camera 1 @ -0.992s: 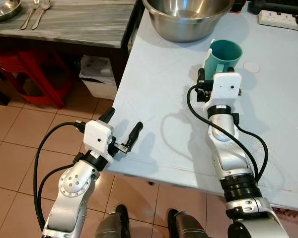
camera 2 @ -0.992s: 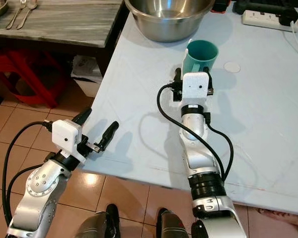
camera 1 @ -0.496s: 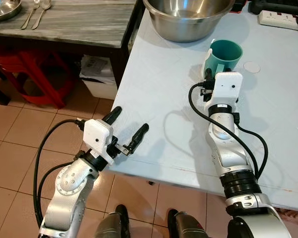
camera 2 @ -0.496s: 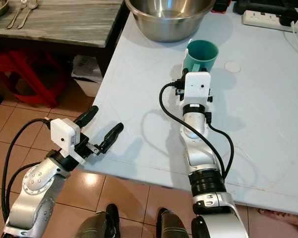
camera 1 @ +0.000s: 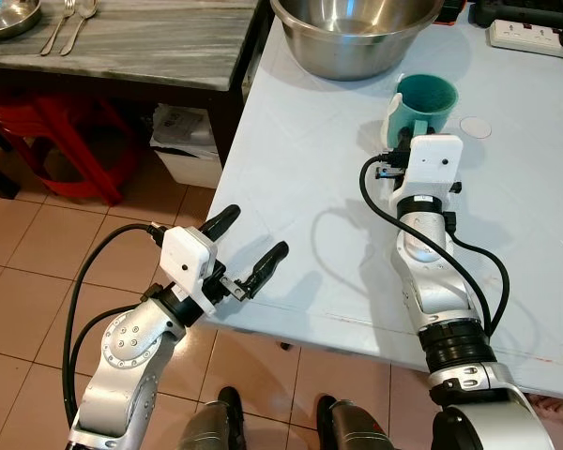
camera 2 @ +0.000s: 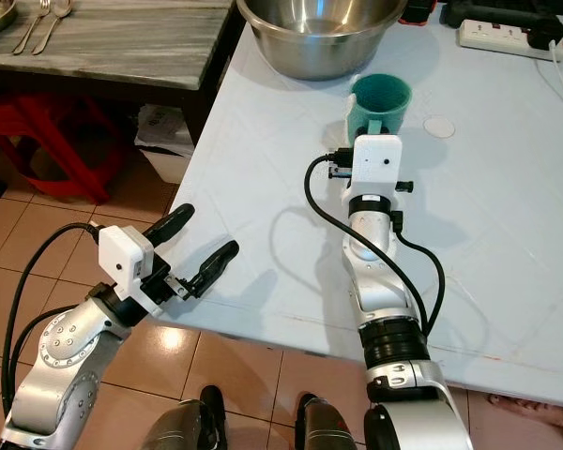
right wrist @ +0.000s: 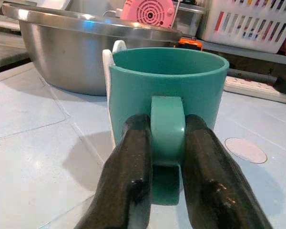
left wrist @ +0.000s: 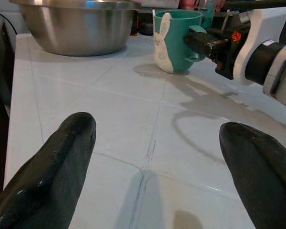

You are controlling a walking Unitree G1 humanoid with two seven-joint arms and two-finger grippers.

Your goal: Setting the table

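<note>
A teal mug (camera 1: 427, 97) with a white bunny figure on its side stands upright on the pale blue table (camera 1: 300, 187), just in front of a big steel bowl (camera 1: 357, 33). My right gripper (right wrist: 168, 122) is shut on the mug's handle (right wrist: 167, 125), one black finger on each side. The left wrist view shows the same hold on the mug (left wrist: 174, 40) from the side. My left gripper (camera 1: 254, 232) is open with nothing in it. It hovers at the table's near left corner, well short of the mug.
A white power strip (camera 1: 535, 37) and a round white disc (camera 1: 475, 127) lie behind and right of the mug. To the left, a grey marble side table (camera 1: 141, 42) carries a fork, a spoon (camera 1: 70, 23) and a small steel dish (camera 1: 5, 14). Below are a red stool (camera 1: 66, 141) and a white box (camera 1: 183, 145).
My left gripper has moved a little right and forward, over the table's corner. The right gripper has closed on the mug's handle.
</note>
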